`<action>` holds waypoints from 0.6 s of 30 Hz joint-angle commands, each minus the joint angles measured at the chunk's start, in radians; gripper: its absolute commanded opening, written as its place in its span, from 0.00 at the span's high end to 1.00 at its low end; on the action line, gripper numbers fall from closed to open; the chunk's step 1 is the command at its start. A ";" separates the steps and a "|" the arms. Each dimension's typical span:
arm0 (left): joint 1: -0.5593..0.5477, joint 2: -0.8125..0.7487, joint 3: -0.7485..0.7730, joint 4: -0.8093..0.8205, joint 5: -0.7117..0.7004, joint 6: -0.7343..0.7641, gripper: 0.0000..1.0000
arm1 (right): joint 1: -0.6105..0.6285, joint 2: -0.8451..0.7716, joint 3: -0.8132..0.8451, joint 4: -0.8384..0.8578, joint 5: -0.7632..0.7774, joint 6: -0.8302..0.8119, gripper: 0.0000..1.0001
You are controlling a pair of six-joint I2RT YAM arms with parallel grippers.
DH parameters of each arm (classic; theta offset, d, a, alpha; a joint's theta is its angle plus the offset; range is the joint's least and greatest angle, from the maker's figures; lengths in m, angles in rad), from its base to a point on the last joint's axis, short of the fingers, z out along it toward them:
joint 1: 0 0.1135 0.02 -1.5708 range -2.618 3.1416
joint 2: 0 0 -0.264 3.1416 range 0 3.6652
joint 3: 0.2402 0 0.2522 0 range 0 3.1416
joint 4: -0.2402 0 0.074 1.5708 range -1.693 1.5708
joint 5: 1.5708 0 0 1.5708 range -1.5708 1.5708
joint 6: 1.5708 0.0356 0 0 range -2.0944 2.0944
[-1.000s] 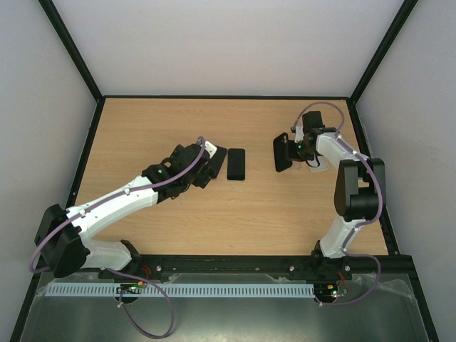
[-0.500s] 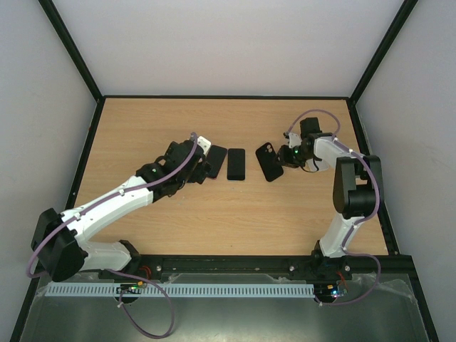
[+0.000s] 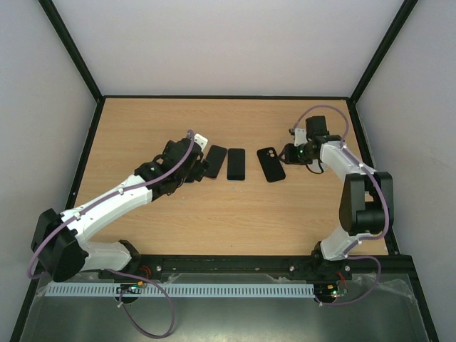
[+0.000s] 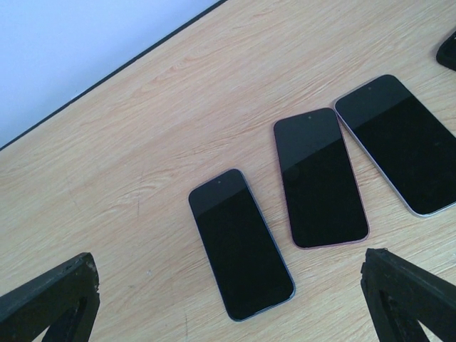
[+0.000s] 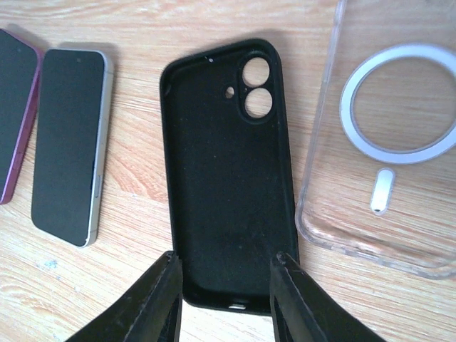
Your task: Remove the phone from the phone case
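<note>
The black phone case [image 5: 228, 178] lies empty and open side up on the table, also seen from above [image 3: 269, 164]. My right gripper [image 5: 226, 258] is open, its fingertips [image 5: 171, 285] straddling the case's bottom end; in the top view this gripper [image 3: 286, 154] sits just right of the case. Three bare phones lie screen up in a row: a blue-edged phone [image 4: 241, 244], a pink-edged phone [image 4: 319, 177] and a silver-edged phone [image 4: 399, 142]. My left gripper [image 4: 228, 256] hovers wide open above the blue-edged phone, holding nothing. From above, the left gripper [image 3: 198, 158] hides that phone.
A clear case with a white ring [image 5: 388, 142] lies flat just right of the black case. The silver-edged phone [image 5: 70, 142] lies a short gap to the left of the black case. The table's black back edge [image 4: 107, 75] runs behind the phones.
My right gripper opened and let go of the black case, which went from standing on edge to lying flat. The left arm drew back slightly to the left.
</note>
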 commanded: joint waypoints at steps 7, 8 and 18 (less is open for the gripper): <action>0.023 -0.106 -0.047 0.093 -0.122 -0.051 0.00 | -0.003 -0.372 -0.063 0.096 0.104 -0.014 0.66; 0.024 -0.113 -0.048 0.098 -0.143 -0.062 0.00 | -0.003 -0.413 -0.084 0.123 0.108 -0.005 0.65; 0.065 -0.162 -0.033 0.130 -0.148 -0.208 0.00 | -0.003 -0.729 -0.257 0.360 0.214 0.094 0.18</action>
